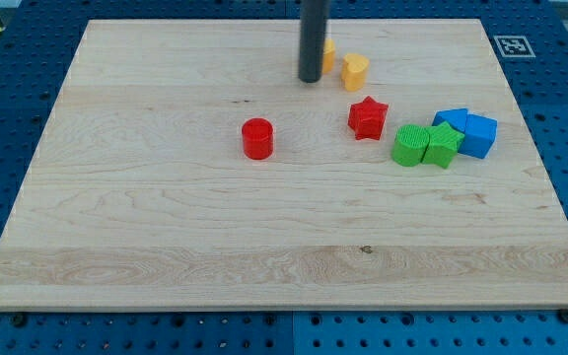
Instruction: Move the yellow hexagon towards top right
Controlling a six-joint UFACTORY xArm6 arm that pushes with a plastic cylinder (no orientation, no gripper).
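Observation:
My tip (311, 79) is the lower end of a dark rod near the view's top centre. A yellow block (329, 52) sits right behind it, touching the rod's right side and mostly hidden; its shape cannot be made out. A second yellow block (355, 71), heart-like in shape, lies just to the right of the tip.
A red star (368, 117) lies below the yellow blocks. A red cylinder (257, 138) stands left of centre. At the right are two green blocks (411, 145) (442, 146) and two blue blocks (478, 135) (450, 118), bunched together. The wooden board (166, 247) rests on a blue table.

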